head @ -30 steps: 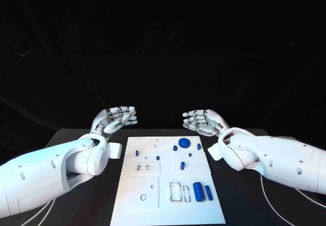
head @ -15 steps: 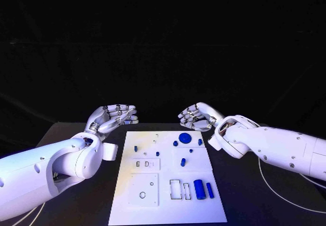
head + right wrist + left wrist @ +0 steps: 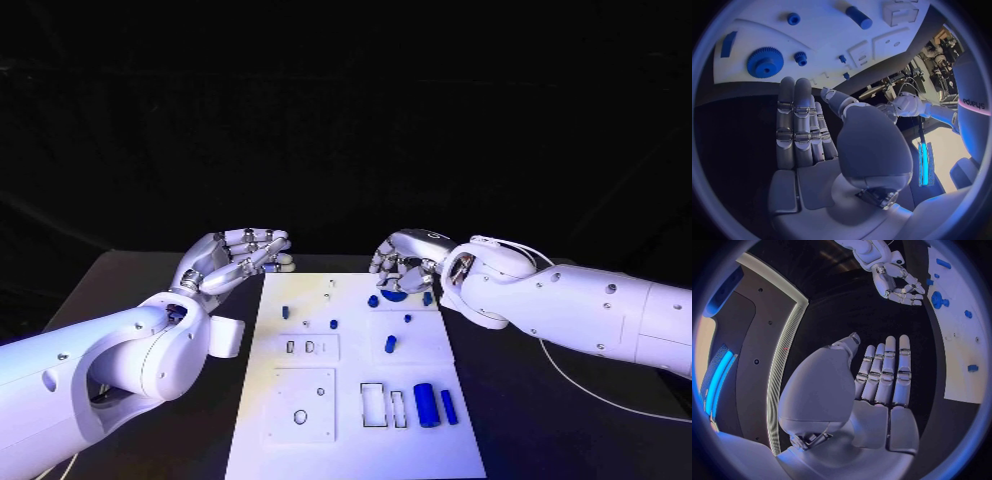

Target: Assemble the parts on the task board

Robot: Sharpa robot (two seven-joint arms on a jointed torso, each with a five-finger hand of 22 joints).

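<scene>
The black bench (image 3: 159, 275) is carrying the white task board (image 3: 346, 420), lying lengthwise between both arms. The left robot hand (image 3: 231, 258) is hovering beside the board's far left corner, fingers straight and side by side, holding nothing. The right robot hand (image 3: 404, 262) is hanging over the board's far end, fingers apart and empty, just above a blue gear (image 3: 765, 61). Blue parts are sitting on the board: a thick cylinder (image 3: 426, 402), a thinner peg (image 3: 447, 407), a small peg (image 3: 389, 344). The word "sharpa" (image 3: 975, 103) is showing on the robot.
</scene>
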